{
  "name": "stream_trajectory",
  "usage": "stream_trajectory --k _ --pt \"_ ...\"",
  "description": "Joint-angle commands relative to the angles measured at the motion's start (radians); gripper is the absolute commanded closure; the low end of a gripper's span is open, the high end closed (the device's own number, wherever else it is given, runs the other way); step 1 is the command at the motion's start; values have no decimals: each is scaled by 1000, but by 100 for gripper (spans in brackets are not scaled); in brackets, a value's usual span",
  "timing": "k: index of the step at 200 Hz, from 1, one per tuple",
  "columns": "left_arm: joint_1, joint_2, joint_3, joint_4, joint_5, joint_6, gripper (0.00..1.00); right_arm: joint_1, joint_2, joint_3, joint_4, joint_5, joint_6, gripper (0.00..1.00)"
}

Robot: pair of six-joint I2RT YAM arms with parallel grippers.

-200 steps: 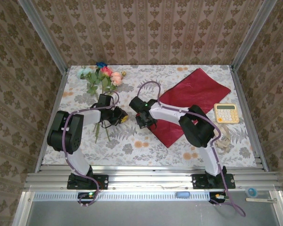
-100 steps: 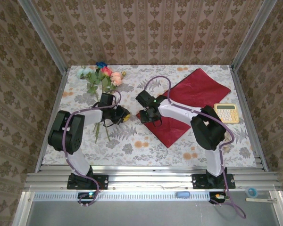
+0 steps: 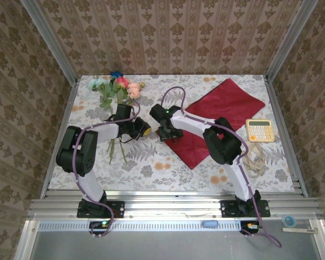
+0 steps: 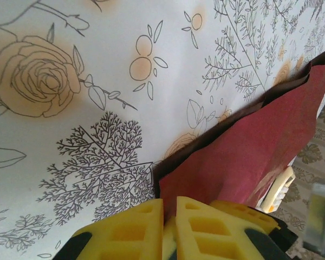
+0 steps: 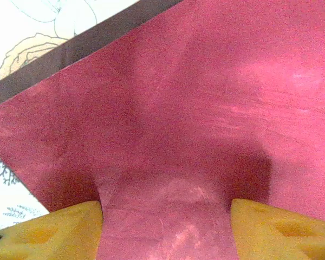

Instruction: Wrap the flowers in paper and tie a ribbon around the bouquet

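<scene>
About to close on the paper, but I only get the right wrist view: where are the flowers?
Observer: The flowers lie at the far left of the table, off the paper, heads toward the far edge.
Operator: What about the left hand?
Observer: The left hand is shut, just beside a corner of the paper.
Operator: And the ribbon?
Observer: The ribbon lies bunched near the right edge, nearer the arms than the calculator.
</scene>
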Motion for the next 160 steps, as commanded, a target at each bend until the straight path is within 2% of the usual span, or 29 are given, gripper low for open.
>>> stream_trajectory --k 1,27,77,103,145,160 --pt "-2 -33 -29 0 1 -12 87 -9 49 -1 -53 6 8 46" --pt "2 -53 -52 -3 3 -5 87 -14 25 -37 -24 -10 5 60" --pt "3 -59 -63 -14 9 8 87 -37 -36 -87 49 -95 -4 76" --pt "3 -60 -60 -17 9 10 87 -50 -54 -103 69 -133 -6 88" --pt "0 -62 -62 -9 11 7 87 -56 -83 -123 95 -159 -12 100" --pt "-7 -58 -56 -5 15 3 87 -56 -101 -126 102 -166 -9 100"
